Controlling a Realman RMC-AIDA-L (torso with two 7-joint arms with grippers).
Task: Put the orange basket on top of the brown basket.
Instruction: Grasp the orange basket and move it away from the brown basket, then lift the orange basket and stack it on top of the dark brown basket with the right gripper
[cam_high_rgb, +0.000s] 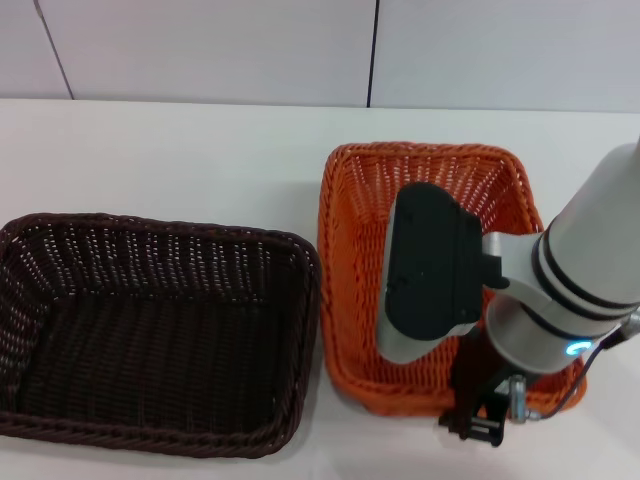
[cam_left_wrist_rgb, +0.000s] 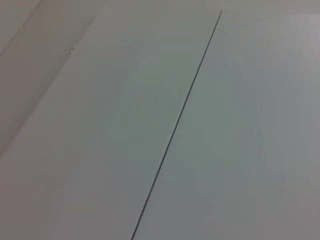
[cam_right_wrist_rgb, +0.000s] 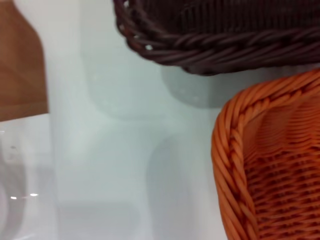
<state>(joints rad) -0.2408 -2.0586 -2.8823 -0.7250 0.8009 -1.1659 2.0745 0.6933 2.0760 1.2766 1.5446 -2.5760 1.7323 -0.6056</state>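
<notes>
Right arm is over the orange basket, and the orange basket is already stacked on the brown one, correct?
Not stacked. In the head view the orange basket sits on the table beside the brown basket, to its right. The right arm is indeed over the orange basket.

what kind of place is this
Likely a robot test bench or lab: a bare white table against plain wall panels, holding only an orange basket and a brown basket.

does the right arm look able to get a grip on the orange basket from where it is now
Yes. The right hand is already closed on the near rim of the orange basket. The brown basket sits apart on its left, out of the way.
</notes>
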